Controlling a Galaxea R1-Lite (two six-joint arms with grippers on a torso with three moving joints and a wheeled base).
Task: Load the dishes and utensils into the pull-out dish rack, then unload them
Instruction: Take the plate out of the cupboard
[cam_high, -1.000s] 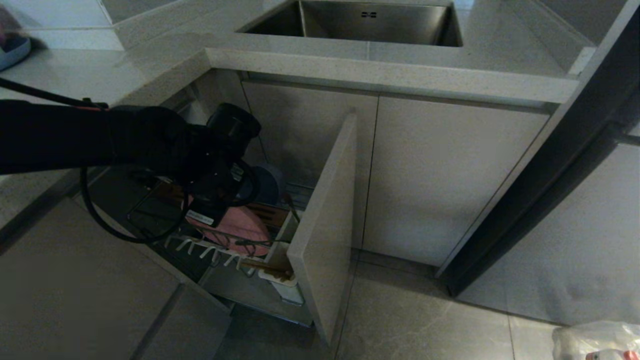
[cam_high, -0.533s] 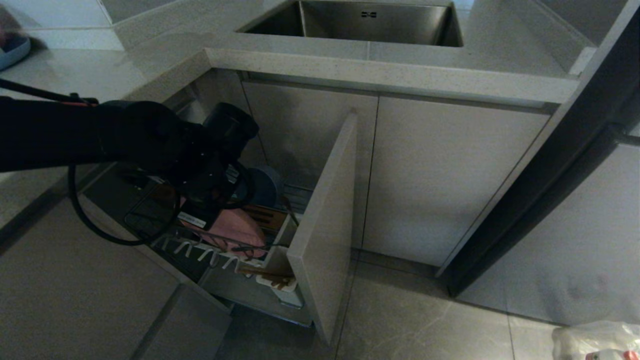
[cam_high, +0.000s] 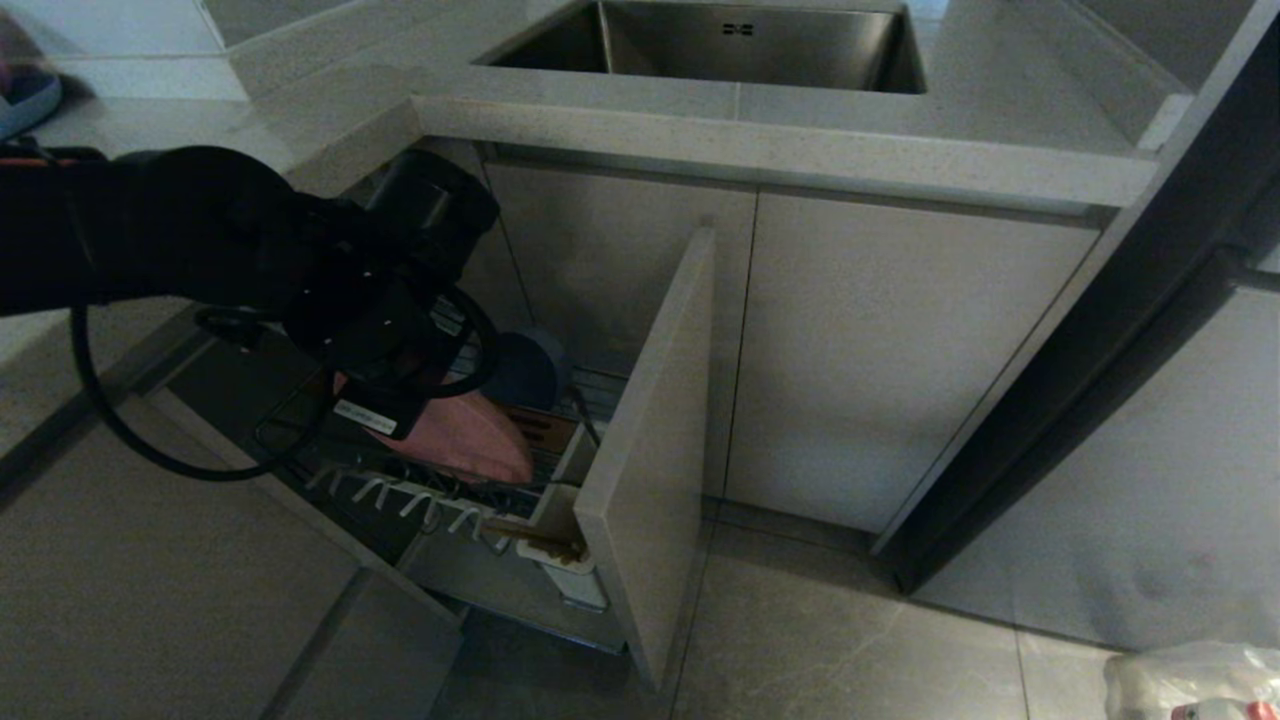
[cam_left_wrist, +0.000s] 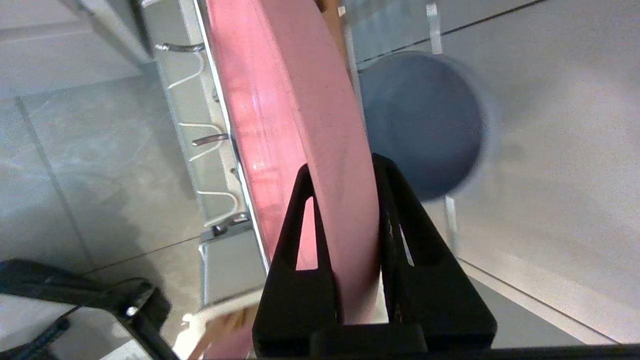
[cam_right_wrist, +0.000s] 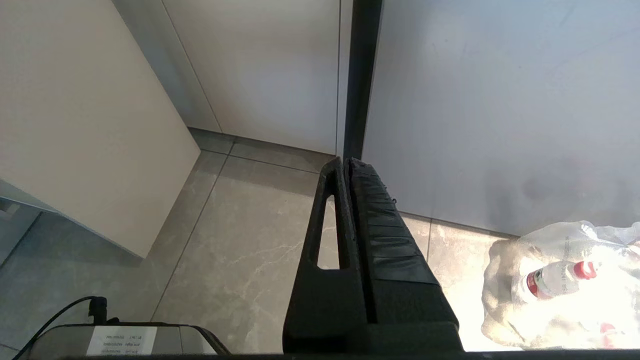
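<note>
My left gripper (cam_left_wrist: 342, 165) is shut on the rim of the salmon-pink plate (cam_left_wrist: 295, 100), which stands on edge just above the pull-out dish rack (cam_high: 400, 490). In the head view the plate (cam_high: 470, 440) shows below my black left wrist. The blue-grey bowl (cam_high: 525, 365) leans at the back of the rack, right behind the plate (cam_left_wrist: 420, 125). Tan chopsticks (cam_high: 535, 540) stick out of the white utensil cup (cam_high: 565, 575) beside the beige door front (cam_high: 650, 440). My right gripper (cam_right_wrist: 347, 162) hangs shut and empty over the floor.
The steel sink (cam_high: 720, 45) is set in the countertop (cam_high: 780, 150) above the rack. A dark vertical post (cam_high: 1080, 380) stands to the right of the cabinets. On the floor at the right lies a plastic bag of bottles (cam_right_wrist: 555, 285).
My left arm has risen and swung to the left, carrying the pink plate up from the rack's slots. The bowl and cup have stayed put.
</note>
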